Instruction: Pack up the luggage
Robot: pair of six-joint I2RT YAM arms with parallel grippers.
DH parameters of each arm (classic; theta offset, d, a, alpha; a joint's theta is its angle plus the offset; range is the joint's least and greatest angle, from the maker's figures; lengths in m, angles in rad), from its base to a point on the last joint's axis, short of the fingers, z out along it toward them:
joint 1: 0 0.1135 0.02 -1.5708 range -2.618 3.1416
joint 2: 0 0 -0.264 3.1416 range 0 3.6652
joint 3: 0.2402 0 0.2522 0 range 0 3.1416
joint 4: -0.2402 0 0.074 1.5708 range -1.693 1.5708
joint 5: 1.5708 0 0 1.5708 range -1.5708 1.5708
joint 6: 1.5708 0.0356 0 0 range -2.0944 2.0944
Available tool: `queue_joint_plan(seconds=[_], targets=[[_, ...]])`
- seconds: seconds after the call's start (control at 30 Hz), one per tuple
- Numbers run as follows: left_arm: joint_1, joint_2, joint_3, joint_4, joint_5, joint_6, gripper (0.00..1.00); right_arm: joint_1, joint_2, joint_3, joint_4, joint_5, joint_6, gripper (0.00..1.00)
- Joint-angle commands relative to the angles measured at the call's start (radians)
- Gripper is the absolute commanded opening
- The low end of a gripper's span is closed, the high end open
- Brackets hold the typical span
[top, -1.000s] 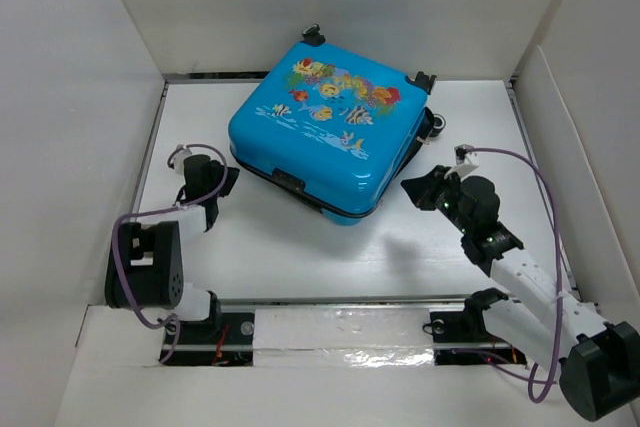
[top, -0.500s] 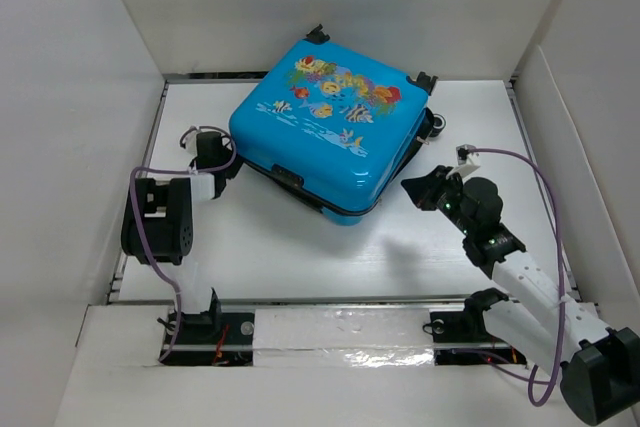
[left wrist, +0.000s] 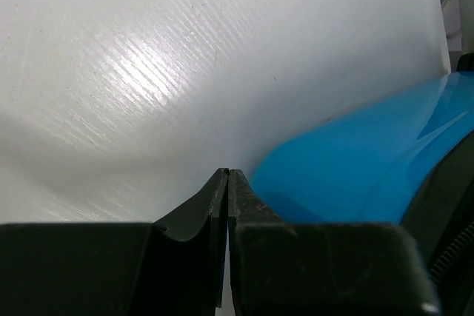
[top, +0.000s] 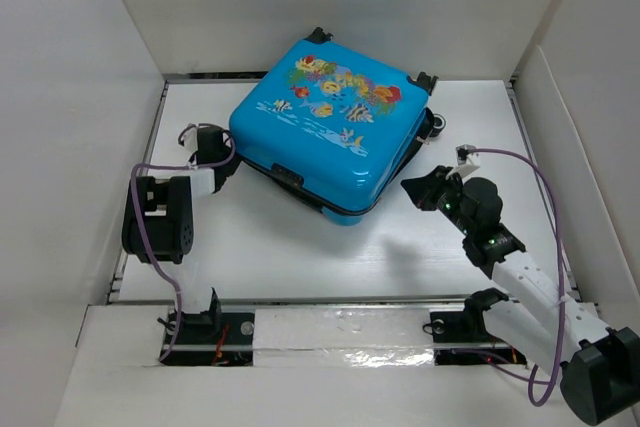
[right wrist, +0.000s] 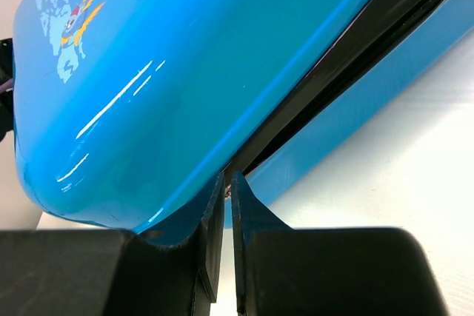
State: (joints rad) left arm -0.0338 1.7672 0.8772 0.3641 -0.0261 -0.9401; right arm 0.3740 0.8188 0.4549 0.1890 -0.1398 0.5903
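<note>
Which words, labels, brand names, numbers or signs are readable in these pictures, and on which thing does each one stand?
None: no text can be read in any view.
The suitcase bears only a picture print of fish and coral, with no letters or numbers.

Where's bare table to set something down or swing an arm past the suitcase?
The widest free patch is the table between the luggage and the arm bases. Smaller bare patches sit in the far-right and far-left corners. It is crowded where the left gripper is close by the luggage's left edge and the right gripper is at its right seam.
</note>
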Motion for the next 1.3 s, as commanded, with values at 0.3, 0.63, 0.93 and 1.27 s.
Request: queue_joint_plan(seconds=[0.3, 0.63, 0.93, 1.27], targets=[[-0.025, 0.0, 0.244, -0.149, 0.014, 0.104, 0.0, 0.003, -0.006, -0.012, 0.03, -0.006, -0.017, 0.15], [-0.058, 0.142, 0.423, -0.356, -0.182, 0.236, 0.0, 0.013, -0.024, -0.022, 0.032, -0.038, -0.023, 0.14], [-0.101, 0.198, 0.464, -0.439, -0.331, 0.265, 0.0, 0.043, -0.036, -0.03, 0.017, 0.003, -0.029, 0.2], [-0.066, 0.028, 0.207, -0.257, -0.261, 0.158, 0.86, 0.054, -0.096, -0.084, 0.033, -0.023, -0.027, 0.2]])
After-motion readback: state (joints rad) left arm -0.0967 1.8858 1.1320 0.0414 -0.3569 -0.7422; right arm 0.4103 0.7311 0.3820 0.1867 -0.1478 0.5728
